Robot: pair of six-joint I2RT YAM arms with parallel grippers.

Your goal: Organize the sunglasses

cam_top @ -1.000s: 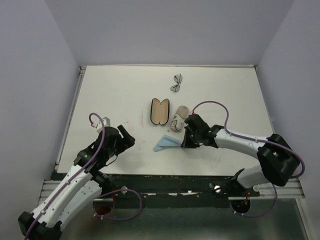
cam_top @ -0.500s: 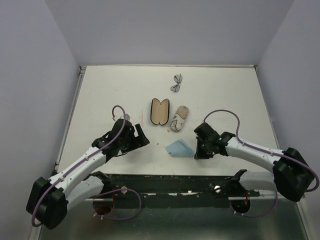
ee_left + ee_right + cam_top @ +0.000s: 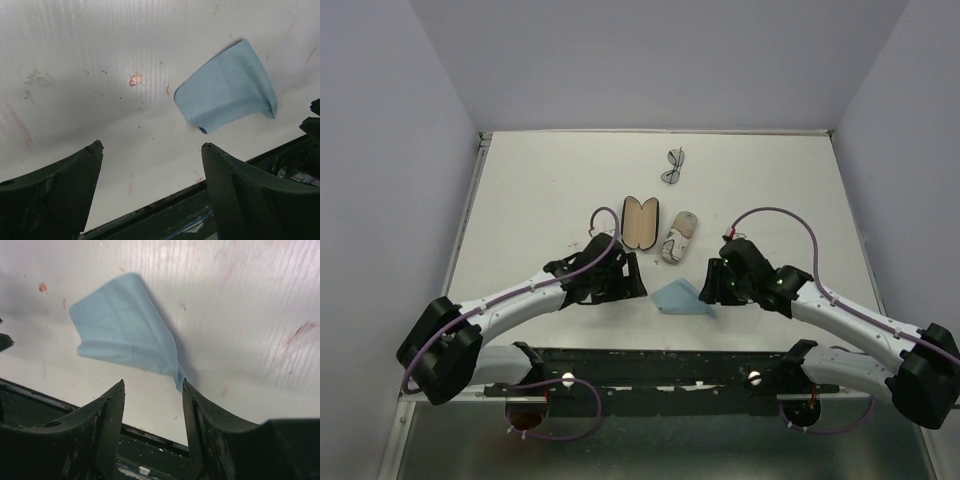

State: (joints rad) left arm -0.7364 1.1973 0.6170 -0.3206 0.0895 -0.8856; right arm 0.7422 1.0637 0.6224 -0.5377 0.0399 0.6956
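The dark thin-framed sunglasses (image 3: 673, 166) lie at the far middle of the table. The pink-purple pair does not show clearly in any view. A blue cloth (image 3: 678, 297) lies rumpled near the front edge, between my grippers. It also shows in the left wrist view (image 3: 227, 87) and the right wrist view (image 3: 125, 327). My left gripper (image 3: 632, 285) (image 3: 152, 146) is open and empty, just left of the cloth. My right gripper (image 3: 712, 285) (image 3: 153, 382) is open and empty, with one fingertip (image 3: 186, 385) at the cloth's near corner.
An open black case with tan lining (image 3: 640, 222) lies mid-table, with a beige pouch (image 3: 679, 237) to its right. The table's dark front rail (image 3: 650, 360) runs close to both grippers. Red stains mark the white tabletop (image 3: 135, 79).
My left arm has swept right along the front of the table to the cloth. My right gripper has drawn back to the right, and the cloth has shifted right and now lies rumpled.
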